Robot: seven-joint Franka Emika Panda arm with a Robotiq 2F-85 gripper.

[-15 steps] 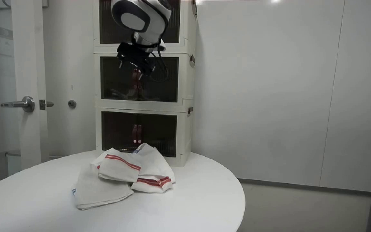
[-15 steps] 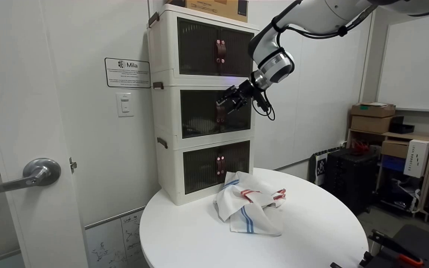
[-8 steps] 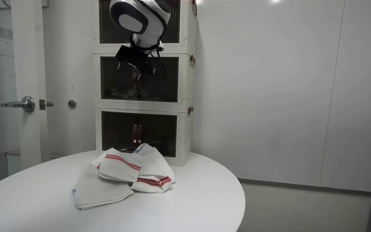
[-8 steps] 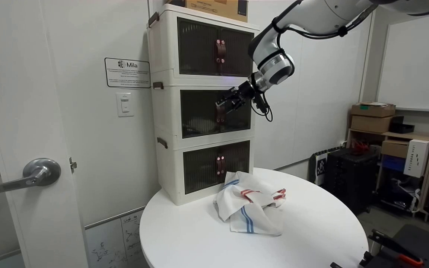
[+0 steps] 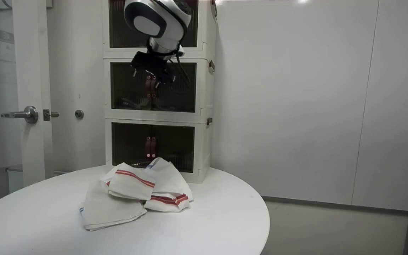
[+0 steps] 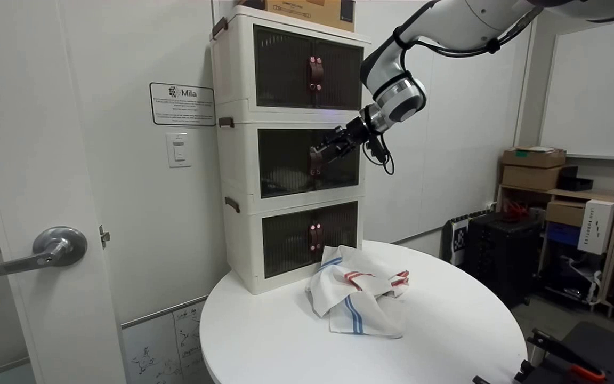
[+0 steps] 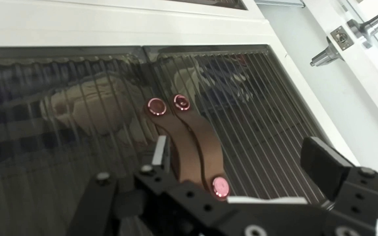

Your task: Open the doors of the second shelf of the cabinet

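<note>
Three tiers high, the white cabinet [image 6: 239,240] stands at the back of a round white table [image 6: 445,341], with a cardboard box [image 6: 309,15] on top. A rumpled heap of dish towels [image 6: 360,296], white with red and blue stripes, lies before the lowest tier [image 6: 288,245] and hides part of its front. Off to the side, a light switch [image 6: 179,150] and a framed Mila sign [image 6: 183,105] sit on the wall [image 6: 136,42], near a room door [image 6: 30,160] with a metal lever handle [image 6: 56,250]; beyond the table stands a black case [image 6: 499,256]. The doors [image 6: 285,162] in question belong to the second shelf [image 6: 307,199], the middle tier — both closed, their brown leather strap handles [image 7: 185,147] side by side at the centre seam. Through one door shows a pale rumpled shape [image 7: 100,105], too blurred to name.

In an exterior view the arm [image 6: 467,24] reaches in from the upper right and bends downward at the wrist. Seen in an exterior view, it also hangs across the top tier [image 5: 119,35]. Its gripper [image 7: 240,150] slants toward the second shelf, masking part of one door. The jaws are parted wide, released — in the wrist view both strap handles show between the fingers [image 7: 318,170], one finger just beside a handle; whether it touches, I cannot tell.
</note>
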